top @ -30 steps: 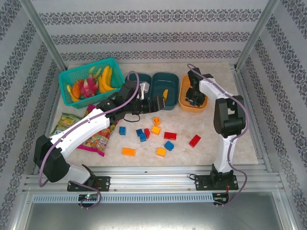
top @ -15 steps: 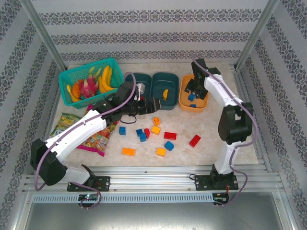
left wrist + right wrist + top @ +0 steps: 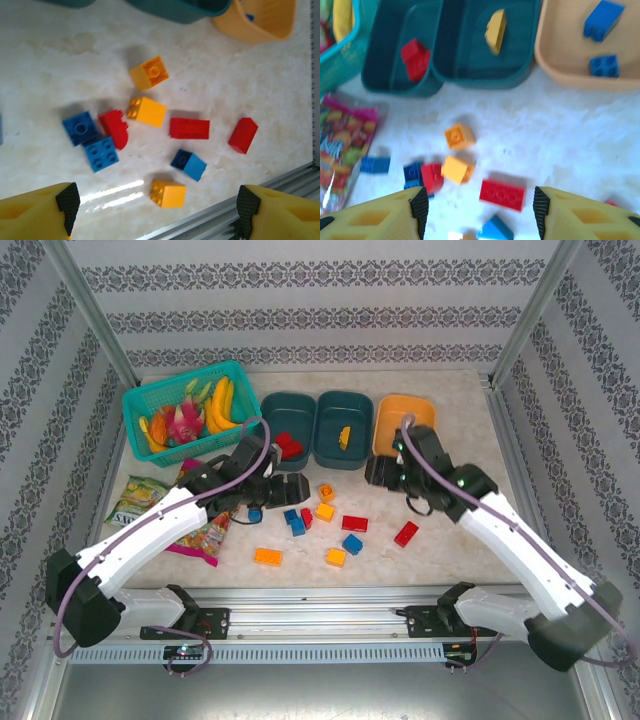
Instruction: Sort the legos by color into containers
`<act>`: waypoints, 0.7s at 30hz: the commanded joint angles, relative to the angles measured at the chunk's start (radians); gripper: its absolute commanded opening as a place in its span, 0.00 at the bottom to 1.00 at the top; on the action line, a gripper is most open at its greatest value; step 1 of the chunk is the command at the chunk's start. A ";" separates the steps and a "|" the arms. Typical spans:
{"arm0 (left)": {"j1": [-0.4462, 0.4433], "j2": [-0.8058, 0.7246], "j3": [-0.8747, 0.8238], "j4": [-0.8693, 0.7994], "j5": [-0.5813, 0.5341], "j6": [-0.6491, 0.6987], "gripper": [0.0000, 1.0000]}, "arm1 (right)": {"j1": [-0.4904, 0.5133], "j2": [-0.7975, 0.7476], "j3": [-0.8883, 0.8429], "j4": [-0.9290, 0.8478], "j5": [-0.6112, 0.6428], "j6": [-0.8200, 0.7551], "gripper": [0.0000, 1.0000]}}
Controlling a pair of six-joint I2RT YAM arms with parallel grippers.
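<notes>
Both arms have pulled back from the tubs. The right gripper (image 3: 479,205), over the orange tub (image 3: 555,70) a second ago, now hangs high in front and to the right of the middle tub (image 3: 485,80). The left gripper (image 3: 156,204) has backed off that tub's front-left corner toward the near edge. Sorted so far: one yellow piece (image 3: 496,31) inside the middle tub, two red bricks (image 3: 416,59) in the left tub (image 3: 380,82) just beside it, and two blue bricks (image 3: 603,20) in the orange tub on its right. Each colour seems to have its home already. The loose bricks (image 3: 189,128) are red, blue and orange-yellow, about eleven in all. They lie scattered on the table (image 3: 250,75) just in front of the middle tub, a few touching in a small knot. Left jaws stand wide with nothing between them, looking down at a slant on the scatter, likely lining up a pick. Right jaws are parted and empty too, which fits a drop just made. A basket (image 3: 150,400) and snack bags (image 3: 135,502) sit further left of the middle tub and are no part of the job.
</notes>
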 commanded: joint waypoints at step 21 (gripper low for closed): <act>-0.015 -0.147 -0.432 -0.053 -0.117 -1.139 0.82 | 0.389 0.032 -0.282 0.419 -0.192 -0.198 0.64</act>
